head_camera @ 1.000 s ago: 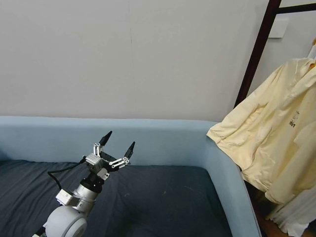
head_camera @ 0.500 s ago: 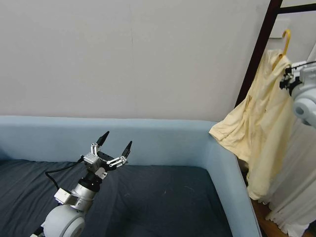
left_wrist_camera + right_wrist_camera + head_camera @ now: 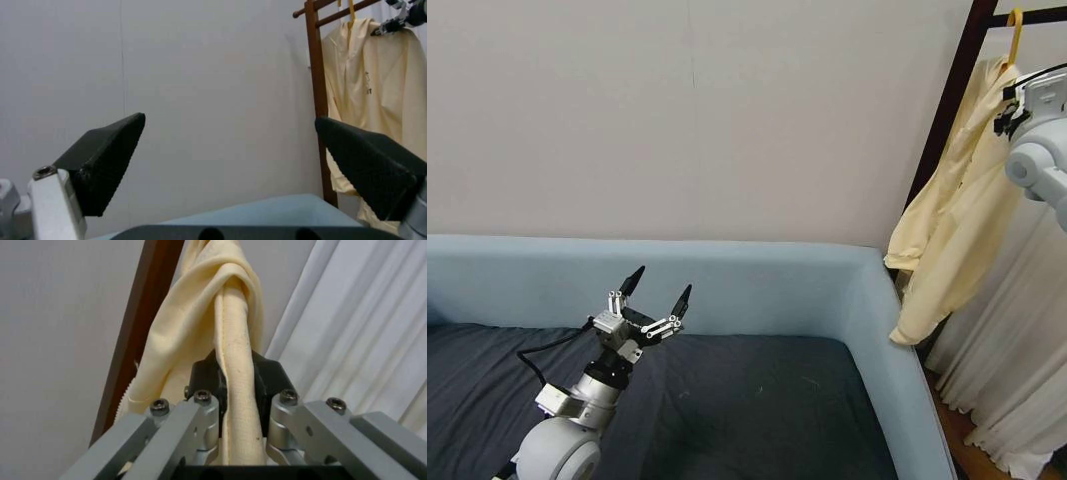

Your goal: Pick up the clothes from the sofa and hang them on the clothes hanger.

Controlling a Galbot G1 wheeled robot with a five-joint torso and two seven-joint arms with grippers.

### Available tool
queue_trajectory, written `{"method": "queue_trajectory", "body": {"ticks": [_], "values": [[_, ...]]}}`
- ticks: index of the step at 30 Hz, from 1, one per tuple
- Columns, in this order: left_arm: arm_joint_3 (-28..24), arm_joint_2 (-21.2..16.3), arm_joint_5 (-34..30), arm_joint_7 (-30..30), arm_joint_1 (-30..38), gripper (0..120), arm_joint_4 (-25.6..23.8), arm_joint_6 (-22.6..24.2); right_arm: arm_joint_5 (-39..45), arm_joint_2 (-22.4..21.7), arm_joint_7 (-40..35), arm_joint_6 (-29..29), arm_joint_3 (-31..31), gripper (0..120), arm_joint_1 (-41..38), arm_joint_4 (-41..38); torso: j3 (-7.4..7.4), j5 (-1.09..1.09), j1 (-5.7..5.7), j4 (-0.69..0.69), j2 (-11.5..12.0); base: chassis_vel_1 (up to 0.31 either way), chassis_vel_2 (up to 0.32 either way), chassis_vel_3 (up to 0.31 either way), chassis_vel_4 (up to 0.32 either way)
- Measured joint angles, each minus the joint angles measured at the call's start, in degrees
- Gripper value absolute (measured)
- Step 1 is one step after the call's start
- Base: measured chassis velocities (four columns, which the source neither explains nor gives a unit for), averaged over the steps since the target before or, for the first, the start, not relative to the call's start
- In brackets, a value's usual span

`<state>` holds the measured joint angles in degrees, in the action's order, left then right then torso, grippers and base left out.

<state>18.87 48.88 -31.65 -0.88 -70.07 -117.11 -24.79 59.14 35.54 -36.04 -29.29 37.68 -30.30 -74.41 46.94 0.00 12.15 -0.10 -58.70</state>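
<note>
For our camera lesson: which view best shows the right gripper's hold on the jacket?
Right wrist view: the right gripper clamps a jacket fold close up. Head view shows it at the edge; left wrist view, far off.

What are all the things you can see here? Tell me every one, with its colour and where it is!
fabric sofa: one, light blue, along the wall in front of the robot
seat cushion: one, dark blue-grey, inside the sofa, with no clothes on it
wooden clothes rack: one, dark brown, past the sofa's right end
pale yellow jacket: one, hanging beside the rack post
plastic hanger hook: one, yellow, at the jacket's top by the rack's top bar
pleated curtain: one, white, behind the jacket
plain wall: one, off-white, behind the sofa
left gripper: one, silver and black, above the seat cushion, jaws open and holding nothing
right gripper: one, silver and black, up by the rack, jaws shut on the jacket
</note>
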Motion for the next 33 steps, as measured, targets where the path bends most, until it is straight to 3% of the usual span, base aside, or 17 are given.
{"method": "queue_trajectory", "body": {"ticks": [13, 28, 33], "values": [[0.8, 0.5, 0.2, 0.0, -1.0, 100, -0.6, -0.7, 9.2, 7.3, -9.0, -2.0, 5.0, 8, -7.4, 7.6, 0.00, -0.02, 0.00, 0.03, 0.0, 0.000, 0.000, 0.000, 0.000], [0.8, 0.7, 0.3, 0.0, -1.0, 100, -0.7, -0.9, 15.6, 13.1, -15.2, -2.5, 2.3, 8, -6.3, 12.5, 0.00, -0.01, 0.00, 0.02, 0.0, 0.000, 0.000, 0.000, 0.000], [0.7, 0.7, 0.2, 0.0, -0.8, 100, -0.8, -0.9, 15.9, 16.6, -15.7, -2.1, 0.2, 8, -6.6, 17.6, 0.00, -0.02, 0.00, 0.03, 0.0, 0.000, 0.000, 0.000, 0.000]]}}
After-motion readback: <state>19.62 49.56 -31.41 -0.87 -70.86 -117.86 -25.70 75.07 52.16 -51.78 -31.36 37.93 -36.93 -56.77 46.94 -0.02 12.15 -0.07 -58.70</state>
